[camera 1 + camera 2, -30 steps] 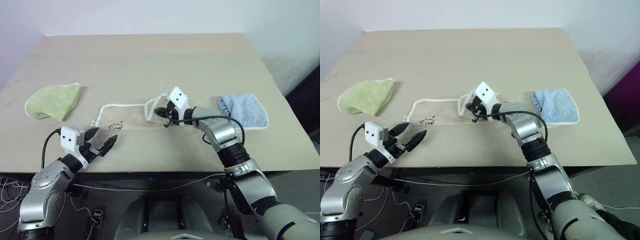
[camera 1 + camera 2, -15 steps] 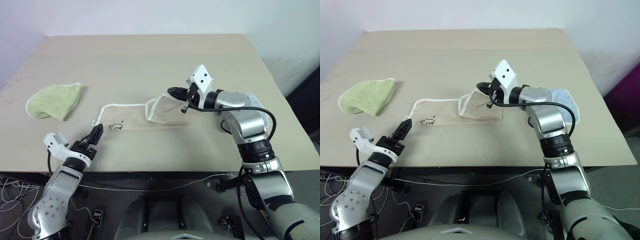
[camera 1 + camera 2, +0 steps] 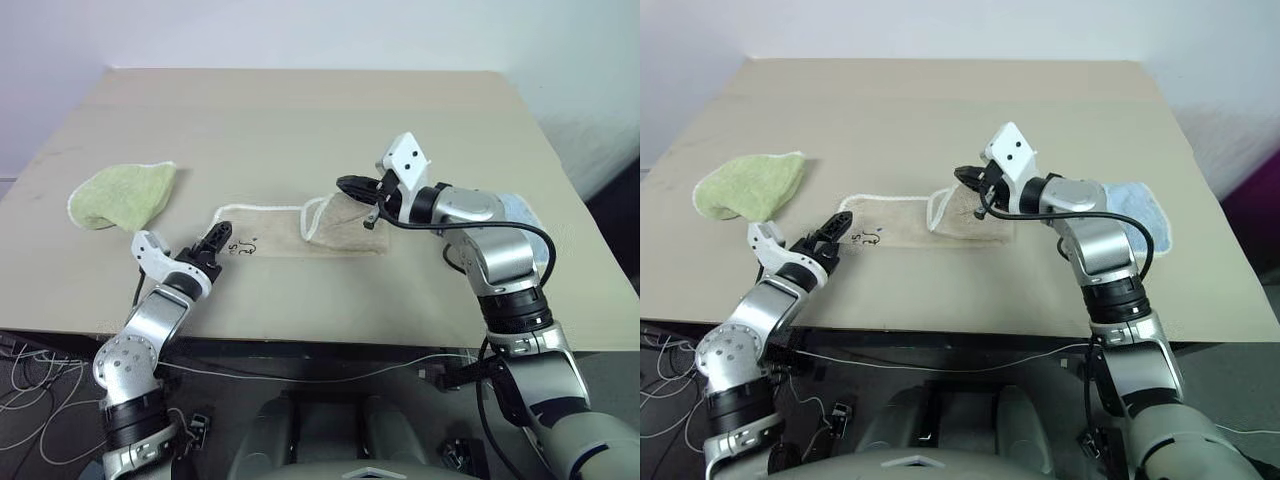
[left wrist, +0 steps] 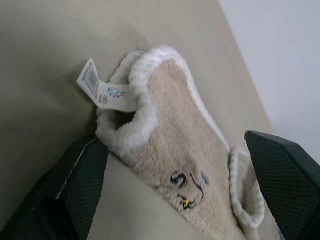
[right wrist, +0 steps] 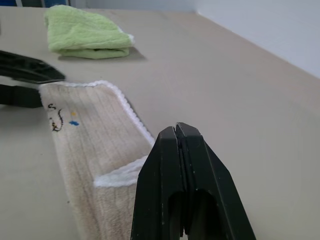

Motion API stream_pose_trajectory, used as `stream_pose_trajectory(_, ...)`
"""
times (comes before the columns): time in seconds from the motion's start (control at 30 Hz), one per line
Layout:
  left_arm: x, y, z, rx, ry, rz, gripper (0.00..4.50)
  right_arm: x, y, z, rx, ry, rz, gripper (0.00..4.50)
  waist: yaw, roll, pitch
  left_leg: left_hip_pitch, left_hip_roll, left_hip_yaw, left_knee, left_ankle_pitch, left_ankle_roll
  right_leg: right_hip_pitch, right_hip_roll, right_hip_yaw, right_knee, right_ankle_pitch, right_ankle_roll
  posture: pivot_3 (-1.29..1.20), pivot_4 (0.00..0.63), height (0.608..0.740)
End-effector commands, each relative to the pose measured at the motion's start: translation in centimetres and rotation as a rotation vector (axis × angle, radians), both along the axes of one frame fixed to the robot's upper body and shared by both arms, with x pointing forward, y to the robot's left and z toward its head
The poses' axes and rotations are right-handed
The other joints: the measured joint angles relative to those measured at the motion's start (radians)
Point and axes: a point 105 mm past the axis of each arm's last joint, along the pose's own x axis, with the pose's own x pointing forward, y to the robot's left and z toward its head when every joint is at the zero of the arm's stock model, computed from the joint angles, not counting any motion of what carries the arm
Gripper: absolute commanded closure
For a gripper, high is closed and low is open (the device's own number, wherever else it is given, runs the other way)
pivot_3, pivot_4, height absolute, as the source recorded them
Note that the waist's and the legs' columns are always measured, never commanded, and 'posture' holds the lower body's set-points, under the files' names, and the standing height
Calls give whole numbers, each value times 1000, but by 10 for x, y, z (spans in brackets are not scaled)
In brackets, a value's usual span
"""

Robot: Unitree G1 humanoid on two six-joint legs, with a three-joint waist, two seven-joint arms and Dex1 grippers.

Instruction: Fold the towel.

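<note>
The table (image 3: 300, 110) was the largest thing, a wide beige top. The towel (image 3: 262, 231) lay along its near middle, partly folded over at its right end. A light-green cloth (image 3: 125, 195) sat well to its left, a light-blue cloth (image 3: 1137, 205) to its right. The right gripper (image 3: 345, 184), fingers pressed together and holding nothing, hung over the folded end. The left gripper (image 3: 218, 240), fingers spread wide, sat at the towel's left corner, by the embroidered mark (image 4: 187, 186) and white tag (image 4: 100, 90).
</note>
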Motion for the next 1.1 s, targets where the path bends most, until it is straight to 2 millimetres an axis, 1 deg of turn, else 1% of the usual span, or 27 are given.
stream_pose_trajectory(0.03, 5, 1, 0, -35, 0, 17, 372, -5, -4, 14, 24, -50, -11, 4500, -2, 0, 0, 0, 0, 0, 0, 0, 0, 0, 0, 0, 0, 0, 0, 0, 150, 740)
stream_pose_trajectory(0.07, 6, 3, 0, -49, -7, 31, 567, -6, -5, 13, 24, -47, -15, 4500, -3, 0, 0, 0, 0, 0, 0, 0, 0, 0, 0, 0, 0, 0, 0, 0, 150, 740)
stream_pose_trajectory(0.23, 8, 11, 3, -81, -40, 68, 2204, -9, -9, 7, 18, -35, -33, 4500, -6, 0, 0, 0, 0, 0, 0, 0, 0, -1, 0, 0, 0, 0, 0, 0, 150, 740)
stream_pose_trajectory(0.43, 10, 16, 8, -96, -79, 97, 4301, -10, -14, 3, 8, -23, -50, 4500, -7, 0, 0, 0, 1, 0, -1, 0, 0, -1, 0, 0, 0, 0, 0, 0, 150, 740)
stream_pose_trajectory(0.47, 10, 20, 10, -98, -90, 109, 4485, -11, -15, 1, 5, -20, -52, 4500, -7, 0, 0, 0, 1, 0, -1, 0, 0, -1, 0, 0, 0, 0, 0, 0, 150, 740)
stream_pose_trajectory(0.53, 9, 23, 11, -97, -102, 120, 4485, -11, -15, 0, 2, -17, -54, 4500, -7, 0, 0, 0, 1, 0, -1, 0, 0, -1, 0, 0, 0, 0, 0, 0, 150, 740)
stream_pose_trajectory(0.67, 2, 59, 31, -67, -191, 205, 4485, -13, -21, -9, -16, 8, -66, 4500, -9, 0, 0, 0, 1, 0, -1, 0, 0, -1, 0, 0, 0, 0, 0, 0, 150, 740)
stream_pose_trajectory(0.77, -3, 78, 48, -2, -246, 223, 4485, -17, -26, -18, -34, 33, -71, 4500, -10, 0, 0, 0, 1, 0, -1, 0, 0, -1, 0, 1, 0, 0, 0, 0, 150, 740)
stream_pose_trajectory(0.8, -4, 81, 51, 15, -257, 223, 4485, -18, -27, -19, -38, 39, -71, 4500, -9, 0, 0, 0, 1, 0, -1, 0, 0, -1, 0, 1, 0, 0, 0, 0, 150, 740)
stream_pose_trajectory(0.87, -4, 83, 68, 93, -313, 190, 4485, -20, -31, -28, -53, 64, -74, 4500, -8, -1, 0, 0, 1, 0, -1, 0, 0, -1, 0, 1, 0, 0, 0, 0, 150, 740)
stream_pose_trajectory(0.93, -1, 71, 82, 187, -355, 112, 4485, -20, -35, -35, -61, 84, -85, 4500, -5, -1, 1, 0, 1, 0, -1, 0, 0, -1, 0, 0, -1, 0, 0, 0, 150, 740)
stream_pose_trajectory(1.03, 4, 33, 92, 325, -404, -61, 4485, -19, -36, -38, -59, 92, -97, 4500, -4, -1, 1, 0, 0, 0, -1, 0, 0, 0, 0, 0, -1, 0, 0, 0, 150, 740)
stream_pose_trajectory(1.1, 4, 0, 95, 427, -455, -208, 4485, -18, -36, -39, -56, 93, -103, 4500, -4, -1, 1, 0, 0, 0, -1, 0, 0, 0, 0, 0, -1, 0, 0, 0, 150, 740)
